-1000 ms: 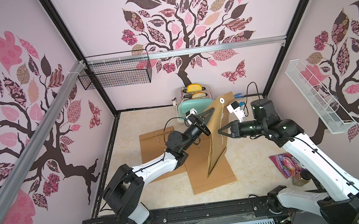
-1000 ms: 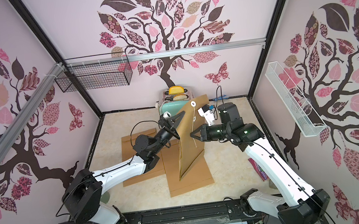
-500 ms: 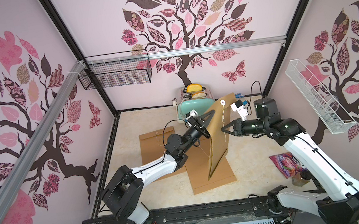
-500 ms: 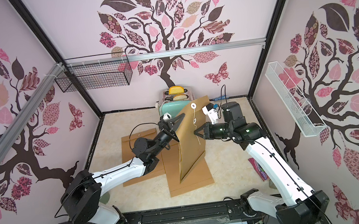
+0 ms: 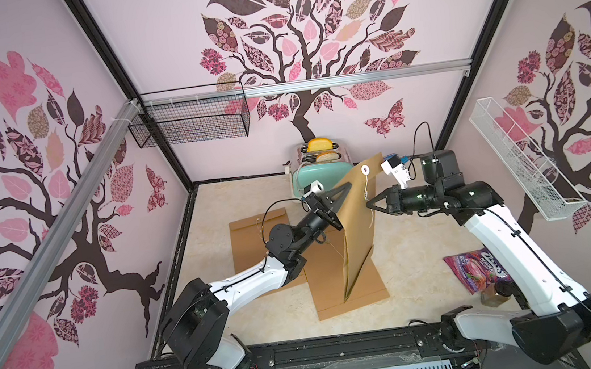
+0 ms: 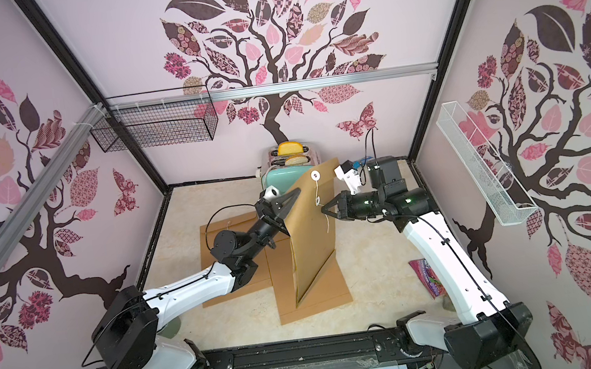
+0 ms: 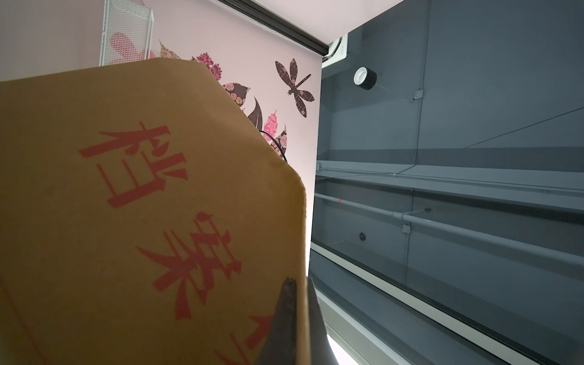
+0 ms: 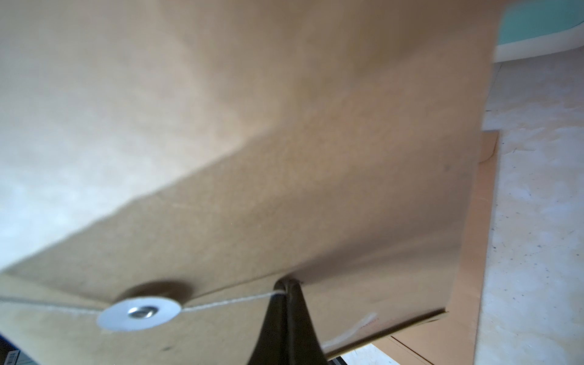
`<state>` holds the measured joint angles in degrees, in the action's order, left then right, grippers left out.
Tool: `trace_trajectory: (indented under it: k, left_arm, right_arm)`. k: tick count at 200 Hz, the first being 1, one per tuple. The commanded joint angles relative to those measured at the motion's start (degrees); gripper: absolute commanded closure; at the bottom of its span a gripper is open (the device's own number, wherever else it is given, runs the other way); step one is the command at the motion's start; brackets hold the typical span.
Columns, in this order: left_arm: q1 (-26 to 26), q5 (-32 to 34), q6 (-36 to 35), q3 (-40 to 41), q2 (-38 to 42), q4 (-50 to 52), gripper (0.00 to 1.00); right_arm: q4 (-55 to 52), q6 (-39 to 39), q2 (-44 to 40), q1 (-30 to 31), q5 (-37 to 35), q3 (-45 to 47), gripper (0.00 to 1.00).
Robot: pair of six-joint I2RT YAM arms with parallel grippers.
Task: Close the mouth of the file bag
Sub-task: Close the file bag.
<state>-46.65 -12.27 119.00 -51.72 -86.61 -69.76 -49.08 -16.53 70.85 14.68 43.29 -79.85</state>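
The file bag stands on edge over the middle of the bench, held up between the two arms, its mouth end raised toward the back edge and its lower corner pointing down at a flat envelope that lies near the front edge. From the top views I cannot tell whether that corner touches the envelope or hangs just above it.

The left gripper has its fingers pressed together on the bag's upper side edge; in the left wrist view the fingers clamp the brown card, one on each face, beside the red printed characters on the bag.

The right gripper is on the bag's other face, tips closed and pinching the string. In the right wrist view the string runs taut from the white disc straight to the gripper's tips, close against the bag. In both top views a second white disc sits higher on the bag near its top corner, and a loose end of string hangs down the face.

A second flat envelope lies toward the left edge of the bench, partly under the left arm. A mint toaster with bread in its slots stands at the back edge, just behind the bag. A purple snack packet lies near the front right corner.
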Motion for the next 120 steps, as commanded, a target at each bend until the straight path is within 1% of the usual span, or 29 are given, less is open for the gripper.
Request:
trace_trajectory:
  k: [1,27,43,56,82,93,120]
  left_arm:
    - [-0.5,-1.3,2.3,-0.2,1.9,-2.7,1.0]
    - [-0.5,-1.6,1.7,1.0,2.5,-2.4,1.0]
    - [-0.5,-2.2,1.2,1.5,2.7,-2.4,1.0]
    - [-0.5,-3.2,1.2,1.5,2.8,-2.3,1.0]
    - [-0.5,-4.6,-1.3,2.2,4.4,1.9,1.0]
    - [-0.5,-4.6,-2.3,2.6,4.9,3.2,1.0]
    - [0.0,-5.1,-3.7,2.8,5.5,5.0,1.0]
  right_arm:
    - [-2.7,2.1,0.3,-0.5,-0.5,-3.2,1.0]
    - [-3.0,1.6,1.0,-0.5,0.3,-5.1,1.0]
    - [-6.0,3.3,2.0,-0.5,0.4,-7.9,1.0]
    - [-8.7,4.8,2.6,-0.6,-0.8,-10.1,1.0]
    - [-9.9,5.7,2.4,-0.6,-1.0,-11.8,1.0]
    - [-10.5,6.1,2.3,-0.5,-1.7,-12.3,1.0]
    - [-16.0,9.5,3.1,-0.5,-5.8,-15.7,1.0]
